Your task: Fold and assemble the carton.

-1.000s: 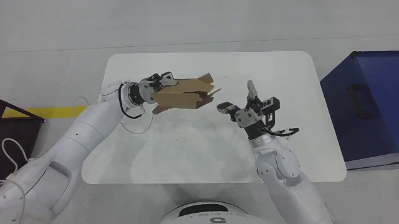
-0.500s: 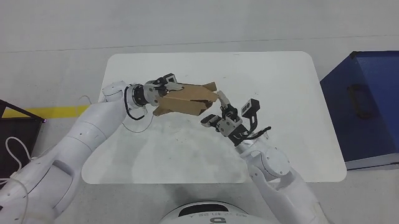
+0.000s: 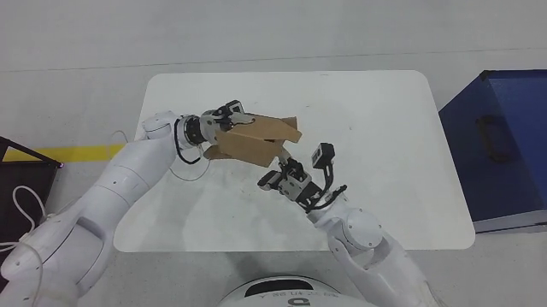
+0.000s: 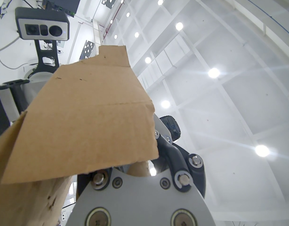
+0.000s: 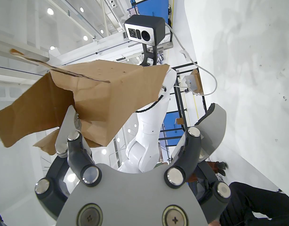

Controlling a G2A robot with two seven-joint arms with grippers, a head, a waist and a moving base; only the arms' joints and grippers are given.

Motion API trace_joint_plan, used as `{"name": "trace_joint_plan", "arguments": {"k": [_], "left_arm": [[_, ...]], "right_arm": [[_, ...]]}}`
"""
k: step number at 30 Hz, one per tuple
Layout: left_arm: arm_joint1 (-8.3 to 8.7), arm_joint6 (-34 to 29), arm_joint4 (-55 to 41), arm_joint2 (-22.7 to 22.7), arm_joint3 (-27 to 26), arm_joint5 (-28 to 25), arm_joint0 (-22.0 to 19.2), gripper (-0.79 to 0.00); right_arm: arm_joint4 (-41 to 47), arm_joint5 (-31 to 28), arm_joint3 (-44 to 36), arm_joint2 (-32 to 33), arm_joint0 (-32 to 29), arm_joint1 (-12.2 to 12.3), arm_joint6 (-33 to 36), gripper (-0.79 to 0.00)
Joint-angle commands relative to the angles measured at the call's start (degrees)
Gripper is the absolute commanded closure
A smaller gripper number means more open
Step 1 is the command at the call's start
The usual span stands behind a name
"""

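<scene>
blue box (image 3: 504, 144) right of table (image 3: 385, 127). carton (image 3: 256, 136), flaps loose, above table mid, l gripper (image 3: 224, 119) clamped on its left end. r gripper (image 3: 282, 174) wide open, empty, just by its near edge.

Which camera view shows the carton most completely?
The top view: the whole carton is seen, held by the left gripper over the table. The left wrist view shows one panel close up; the right wrist view shows several panels and flaps.
</scene>
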Motion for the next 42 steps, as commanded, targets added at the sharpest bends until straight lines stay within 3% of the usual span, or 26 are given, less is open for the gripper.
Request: {"name": "trace_joint_plan", "arguments": {"k": [1, 8, 18, 23, 25, 27, 42], "left_arm": [[-0.17, 0.0, 0.14, 0.07, -0.03, 0.12, -0.05, 0.0], [-0.37, 0.0, -0.86, -0.4, -0.37, 1.63, 0.24, 0.0], [0.14, 0.0, -4.67, -2.23, -2.16, 5.39, 2.06, 0.0], [0.37, 0.0, -3.93, -1.56, -2.42, 5.39, 2.46, 0.0], [0.36, 0.0, -3.95, -1.2, -2.59, 5.39, 2.38, 0.0], [0.31, 0.0, -3.99, -0.76, -2.76, 5.39, 2.19, 0.0], [-0.2, 0.0, -3.76, 1.04, -1.68, 5.39, 1.43, 0.0]], "right_arm": [[-0.17, 0.46, 0.35, -0.53, 0.5, -0.1, -0.21, -0.785], [0.73, -0.49, -0.01, -0.29, 0.72, -0.18, -0.24, -0.785], [9.3, -6.51, -2.02, 6.96, -3.18, 0.71, 4.41, -0.785], [14.92, -5.83, -0.47, 10.49, -2.26, 0.54, -0.94, -0.785], [12.83, -4.51, 0.33, 9.31, -0.64, 0.21, -5.37, -0.785], [12.12, -2.36, 0.9, 7.67, 1.0, 0.0, -5.15, -0.785], [4.57, -2.9, -0.31, 4.64, -0.98, 0.48, 3.11, -0.785]]}}
